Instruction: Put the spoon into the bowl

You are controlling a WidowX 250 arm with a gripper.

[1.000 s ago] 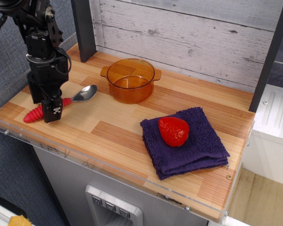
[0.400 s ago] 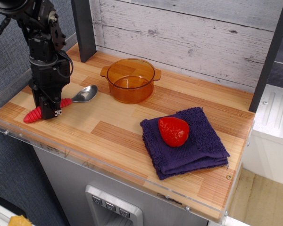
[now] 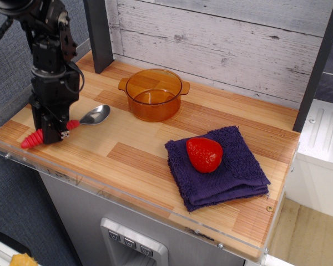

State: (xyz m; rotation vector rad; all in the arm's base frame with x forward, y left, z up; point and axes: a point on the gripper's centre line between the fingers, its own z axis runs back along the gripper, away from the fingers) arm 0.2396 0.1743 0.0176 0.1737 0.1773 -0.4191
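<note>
The spoon [image 3: 96, 115] lies at the left end of the wooden table, its silver head pointing right toward the bowl and its red ribbed handle sticking out to the lower left. My gripper [image 3: 51, 134] points straight down over the middle of the handle, with its fingers closed around it. The fingers hide the middle of the handle. The amber glass bowl [image 3: 154, 94] stands empty at the back of the table, to the right of the spoon head and apart from it.
A red strawberry [image 3: 204, 154] sits on a folded dark purple cloth [image 3: 227, 172] at the right front. A dark post [image 3: 98, 33] stands at the back left, and a plank wall runs behind the bowl. The table's left front edge [image 3: 11, 155] is close to the handle end.
My gripper came down over the red handle and closed on it. The spoon has shifted a little to the left and toward the front edge with the gripper.
</note>
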